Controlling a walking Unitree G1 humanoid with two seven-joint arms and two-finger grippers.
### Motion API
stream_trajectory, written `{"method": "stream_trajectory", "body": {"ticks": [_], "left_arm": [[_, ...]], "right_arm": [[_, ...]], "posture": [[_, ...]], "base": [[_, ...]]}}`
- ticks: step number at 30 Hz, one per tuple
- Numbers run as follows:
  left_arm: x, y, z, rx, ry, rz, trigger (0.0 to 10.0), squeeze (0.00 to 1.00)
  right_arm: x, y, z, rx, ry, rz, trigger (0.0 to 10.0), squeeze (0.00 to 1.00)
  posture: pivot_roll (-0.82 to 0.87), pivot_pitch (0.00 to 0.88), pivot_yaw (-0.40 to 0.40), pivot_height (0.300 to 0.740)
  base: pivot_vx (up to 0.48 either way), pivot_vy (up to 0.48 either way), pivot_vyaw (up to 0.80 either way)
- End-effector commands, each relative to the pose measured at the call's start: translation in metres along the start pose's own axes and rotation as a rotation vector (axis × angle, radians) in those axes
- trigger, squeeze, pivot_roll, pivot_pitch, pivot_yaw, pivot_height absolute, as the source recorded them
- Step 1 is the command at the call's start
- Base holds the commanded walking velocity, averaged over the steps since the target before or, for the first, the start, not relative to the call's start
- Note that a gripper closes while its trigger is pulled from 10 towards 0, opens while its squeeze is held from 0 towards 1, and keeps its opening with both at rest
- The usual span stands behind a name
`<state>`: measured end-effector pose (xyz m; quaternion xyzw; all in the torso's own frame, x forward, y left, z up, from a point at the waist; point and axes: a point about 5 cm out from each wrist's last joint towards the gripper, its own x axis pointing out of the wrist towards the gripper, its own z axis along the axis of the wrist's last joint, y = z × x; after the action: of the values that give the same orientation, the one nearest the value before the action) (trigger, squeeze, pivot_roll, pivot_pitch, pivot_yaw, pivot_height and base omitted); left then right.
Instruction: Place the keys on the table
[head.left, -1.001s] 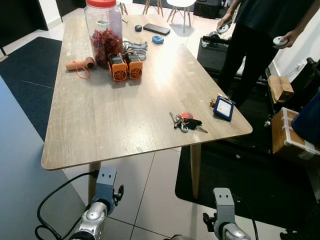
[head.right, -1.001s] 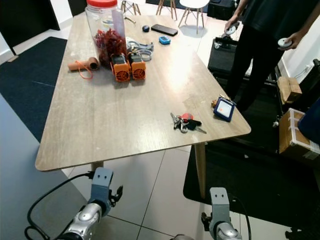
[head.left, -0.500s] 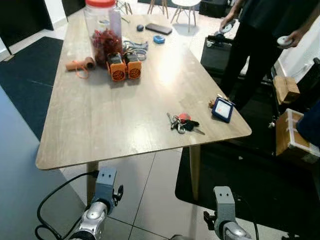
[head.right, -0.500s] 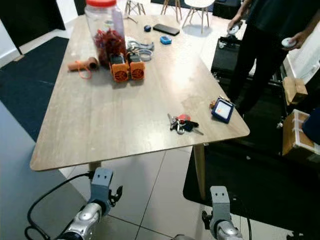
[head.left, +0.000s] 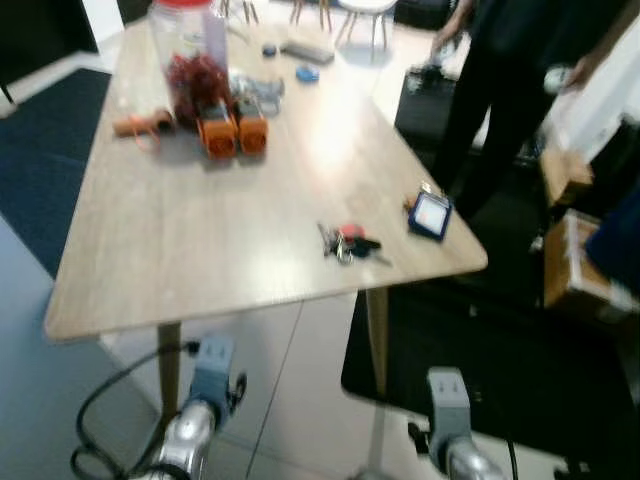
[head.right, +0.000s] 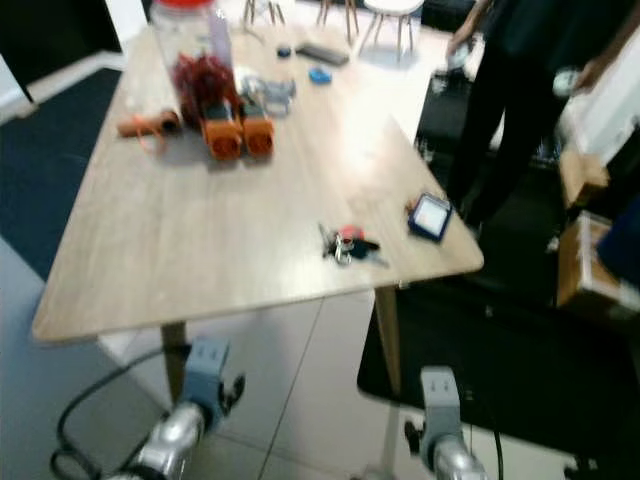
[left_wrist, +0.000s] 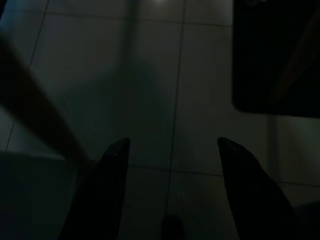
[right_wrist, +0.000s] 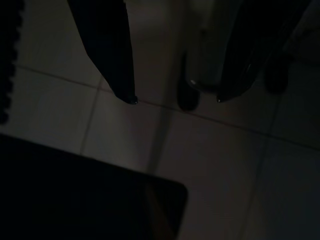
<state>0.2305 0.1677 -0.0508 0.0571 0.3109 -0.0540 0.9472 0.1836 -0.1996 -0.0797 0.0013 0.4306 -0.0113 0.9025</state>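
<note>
Big wooden table (head.left: 200, 230) takes up most of the blurry head views, with a person in dark clothes (head.left: 510, 90) standing off its far right side and a clear jar with a red lid (head.left: 185, 60) up at its far end, two orange gadgets (head.left: 225, 135) right in front of that. The keys (head.left: 345, 243) are lying on the table near its right-hand front corner, just beside a small blue-framed device (head.left: 430, 215). Both arms hang low in front of the table over the tiled floor (left_wrist: 150, 75), and the left gripper (left_wrist: 172, 145) and right gripper (right_wrist: 175, 100) both have their fingers spread apart with nothing between them.
</note>
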Motion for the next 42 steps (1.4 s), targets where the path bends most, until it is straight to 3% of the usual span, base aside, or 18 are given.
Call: {"method": "stream_trajectory", "body": {"ticks": [1, 18, 21, 42], "left_arm": [[-0.0017, 0.0014, -0.0052, -0.004, 0.022, 0.004, 10.0, 0.0], [-0.0009, 0.0002, -0.003, 0.004, 0.012, 0.002, 10.0, 0.0], [-0.0009, -0.0008, -0.0033, 0.001, 0.013, 0.0, 10.0, 0.0], [-0.0032, 0.0024, -0.0065, -0.012, 0.006, 0.019, 10.0, 0.0]], "right_arm": [[-0.0007, 0.0015, -0.0046, 0.013, 0.015, -0.001, 10.0, 0.0], [-0.0004, 0.0045, -0.0026, 0.008, -0.002, 0.024, 10.0, 0.0], [-0.0003, 0.0072, -0.002, -0.024, -0.009, 0.045, 10.0, 0.0], [-0.0001, 0.0101, -0.0022, -0.012, -0.005, 0.07, 10.0, 0.0]], "posture": [[0.05, 0.049, -0.055, 0.74], [0.05, 0.054, -0.051, 0.74], [0.05, 0.06, -0.05, 0.74], [0.05, 0.065, -0.056, 0.74]], "base": [[0.0, 0.0, 0.0], [0.0, 0.0, 0.0], [0.0, 0.0, 0.8], [0.0, 0.0, 0.8]]}}
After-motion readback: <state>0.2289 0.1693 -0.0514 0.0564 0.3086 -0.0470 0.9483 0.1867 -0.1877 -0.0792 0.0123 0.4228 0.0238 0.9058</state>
